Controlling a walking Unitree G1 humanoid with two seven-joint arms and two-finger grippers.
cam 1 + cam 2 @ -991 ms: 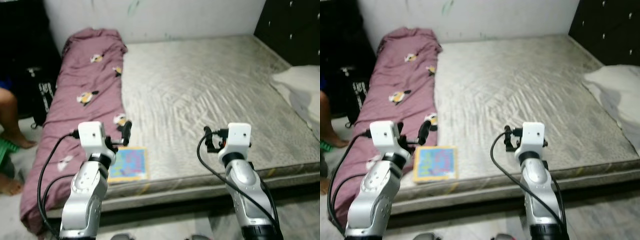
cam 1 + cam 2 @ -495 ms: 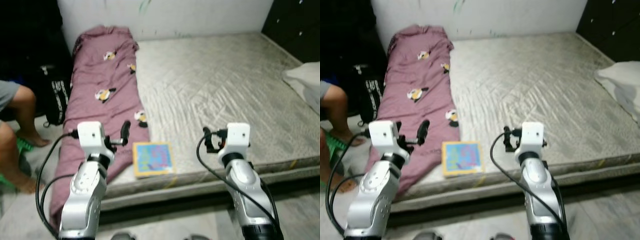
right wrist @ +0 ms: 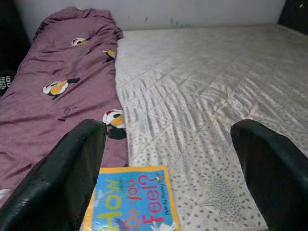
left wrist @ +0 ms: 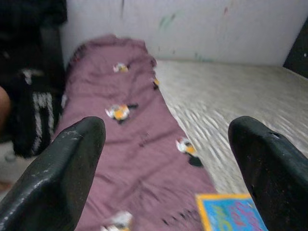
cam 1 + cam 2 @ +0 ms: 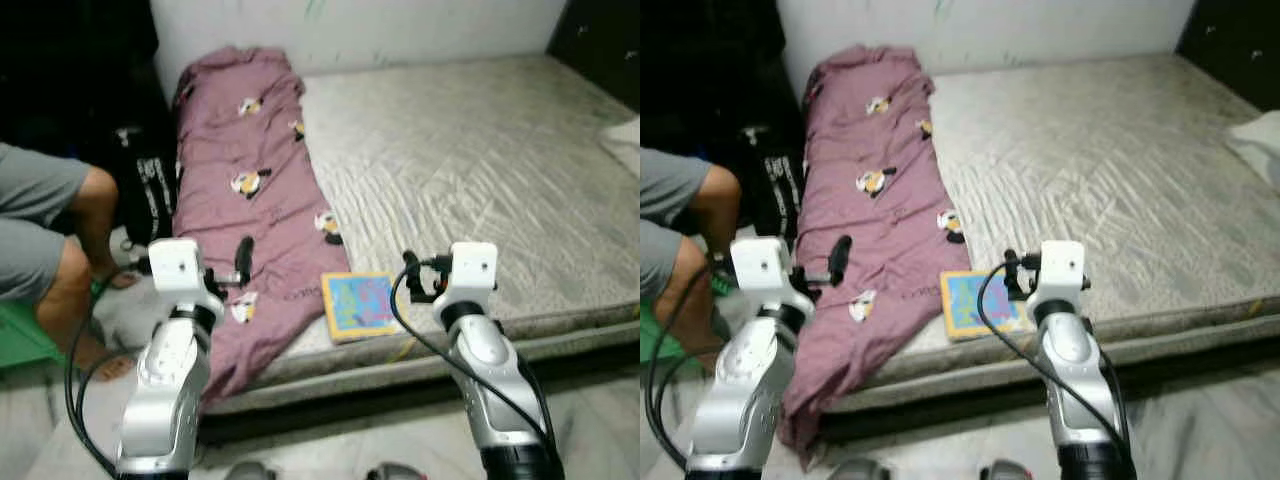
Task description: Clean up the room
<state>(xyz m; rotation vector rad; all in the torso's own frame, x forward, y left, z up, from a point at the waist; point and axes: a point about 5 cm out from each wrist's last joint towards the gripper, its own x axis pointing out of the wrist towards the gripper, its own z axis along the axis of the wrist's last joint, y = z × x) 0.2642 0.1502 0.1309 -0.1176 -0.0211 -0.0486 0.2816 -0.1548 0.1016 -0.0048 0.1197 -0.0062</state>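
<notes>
Blue-and-yellow book [image 5: 361, 304] lies flat at lower centre, near the mattress [image 5: 480, 170] edge; right gripper [image 5: 410, 277], fingers spread and empty, is nearer than the likewise open left gripper [image 5: 240, 262].

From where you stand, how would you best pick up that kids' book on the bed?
The book lies flat near the mattress front edge, beside the purple blanket. I'd probably grip its near edge with the right gripper, coming from the front, since that edge sits closest to the bedside and the fingers could slide under it.
</notes>
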